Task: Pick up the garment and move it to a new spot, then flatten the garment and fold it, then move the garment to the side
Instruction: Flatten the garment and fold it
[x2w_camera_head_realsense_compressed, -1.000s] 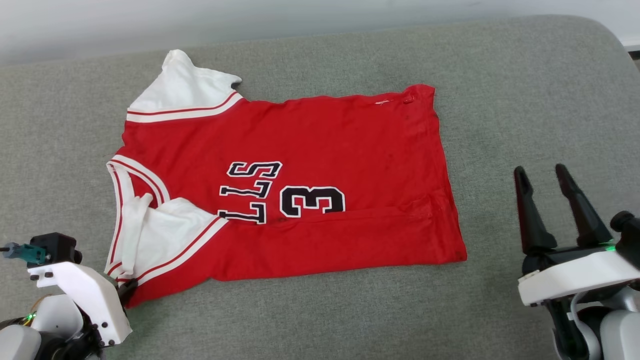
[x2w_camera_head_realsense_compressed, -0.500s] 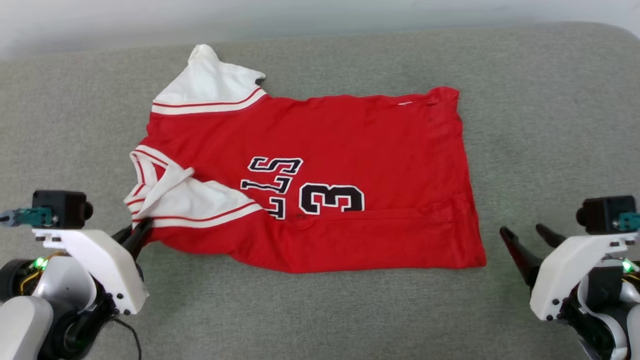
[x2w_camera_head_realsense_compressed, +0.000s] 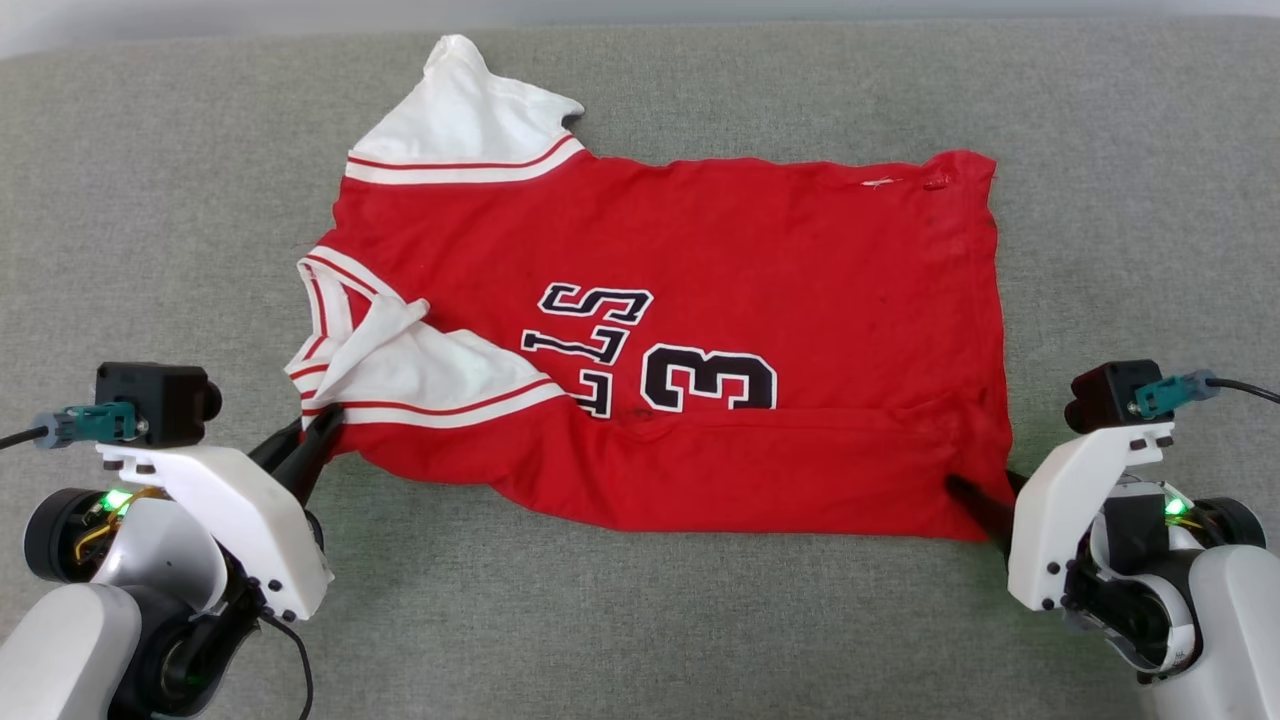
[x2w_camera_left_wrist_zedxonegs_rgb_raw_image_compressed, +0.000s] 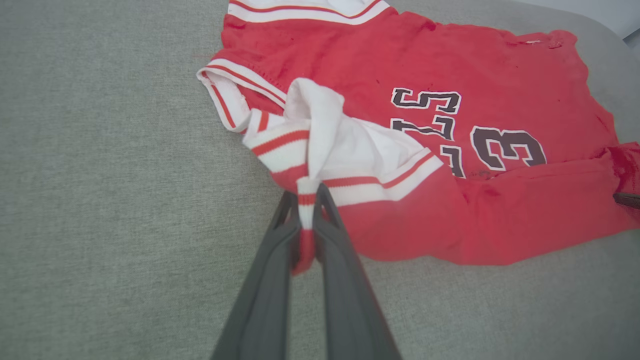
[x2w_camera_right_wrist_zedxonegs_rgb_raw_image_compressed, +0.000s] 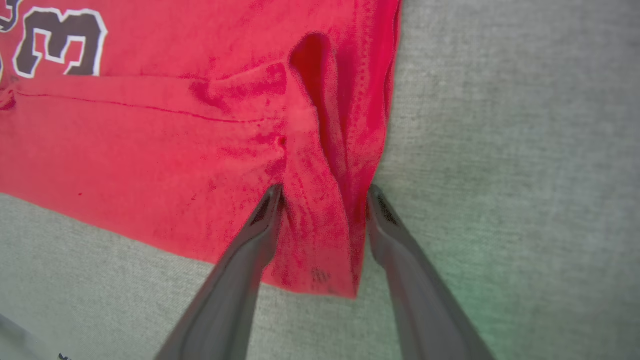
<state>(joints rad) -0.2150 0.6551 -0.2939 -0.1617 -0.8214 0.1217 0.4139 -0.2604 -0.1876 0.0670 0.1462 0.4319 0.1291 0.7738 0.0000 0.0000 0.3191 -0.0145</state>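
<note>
Left claw (x2w_camera_left_wrist_zedxonegs_rgb_raw_image_compressed: 306, 194) pinching garment (x2w_camera_head_realsense_compressed: 800, 280) sleeve; right claw (x2w_camera_right_wrist_zedxonegs_rgb_raw_image_compressed: 325, 191) newly arrived, wide, astride hem corner.

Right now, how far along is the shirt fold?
Done: shirt lies spread on the grey cushion, near edge and sleeve apparently folded in. In hand: left gripper is shut on the striped sleeve trim; right gripper straddles the hem corner, jaws open. Left: finishing the fold, moving it aside.
</note>
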